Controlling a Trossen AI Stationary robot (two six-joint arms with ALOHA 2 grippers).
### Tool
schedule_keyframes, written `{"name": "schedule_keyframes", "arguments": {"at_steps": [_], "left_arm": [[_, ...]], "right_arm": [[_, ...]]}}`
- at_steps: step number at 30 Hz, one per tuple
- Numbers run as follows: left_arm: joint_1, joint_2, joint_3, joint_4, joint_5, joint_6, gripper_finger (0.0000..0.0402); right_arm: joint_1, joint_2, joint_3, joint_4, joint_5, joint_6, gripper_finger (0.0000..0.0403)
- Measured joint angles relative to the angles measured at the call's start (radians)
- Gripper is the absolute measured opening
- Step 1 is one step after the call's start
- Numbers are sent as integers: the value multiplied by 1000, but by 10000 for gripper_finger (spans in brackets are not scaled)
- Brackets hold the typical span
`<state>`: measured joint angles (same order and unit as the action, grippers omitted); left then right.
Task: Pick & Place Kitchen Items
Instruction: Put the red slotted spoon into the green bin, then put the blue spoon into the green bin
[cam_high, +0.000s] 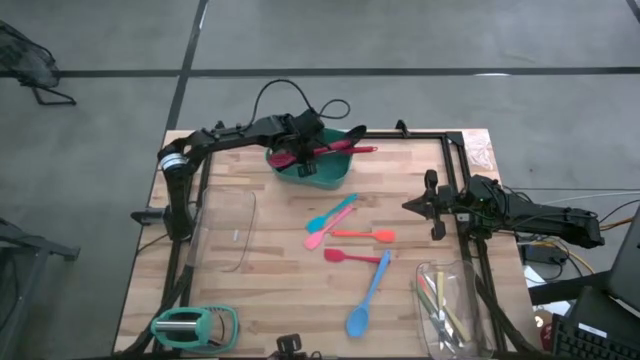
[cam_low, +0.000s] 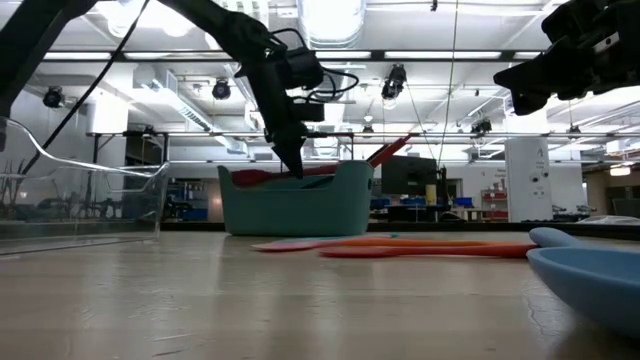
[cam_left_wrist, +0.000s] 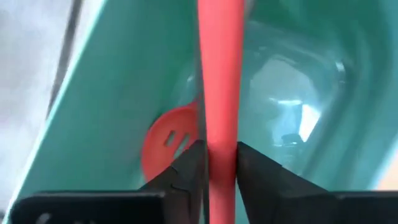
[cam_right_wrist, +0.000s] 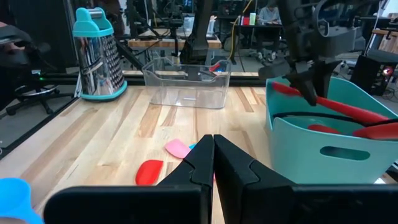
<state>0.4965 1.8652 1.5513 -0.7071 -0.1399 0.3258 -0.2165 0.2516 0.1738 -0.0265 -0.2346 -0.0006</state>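
Observation:
My left gripper (cam_high: 303, 152) reaches into the green tub (cam_high: 335, 175) at the table's far middle and is opening around a red utensil (cam_high: 350, 150). The utensil's handle sticks out over the tub's right rim (cam_low: 390, 150). A red slotted head (cam_left_wrist: 169, 140) lies on the tub's floor. My right gripper (cam_high: 412, 205) is shut and empty, held above the table's right side. Teal (cam_high: 338, 212), pink (cam_high: 322, 237), orange (cam_high: 365, 235), red (cam_high: 350, 257) and blue (cam_high: 367, 297) utensils lie flat on the table's middle. My left gripper has the red utensil's handle (cam_left_wrist: 221, 134) between its two fingers (cam_left_wrist: 186, 174), nearer the head end than the free end. The fingers come from above, slanting down into the tub, and lie across the handle. The utensil sits tilted, its free end (cam_high: 370, 150) beyond the tub's rim.
A clear glass tray (cam_high: 225, 230) stands at the left. Another clear tray (cam_high: 450, 305) with small cutlery stands at the near right. A teal-handled grater (cam_high: 190, 325) stands at the near left corner. A dark frame runs along the table's sides.

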Motion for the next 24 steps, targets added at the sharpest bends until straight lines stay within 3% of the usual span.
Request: {"name": "schedule_keyframes", "arguments": {"at_steps": [4,10,14,19,24], "left_arm": [[0,0,0,-3,-81,-35,135],[-6,-3,19,-34,-79,-88,180],[-38,-20,61,-70,15,-152,192],[-110,-64,71,-23,267,-302,205],[-255,-73,65,29,276,-412,233]], "right_arm": [[0,0,0,0,0,0,8],[0,0,0,0,0,0,8],[0,0,0,0,0,0,8],[0,0,0,0,-1,0,8],[0,0,0,0,0,0,9]]}}
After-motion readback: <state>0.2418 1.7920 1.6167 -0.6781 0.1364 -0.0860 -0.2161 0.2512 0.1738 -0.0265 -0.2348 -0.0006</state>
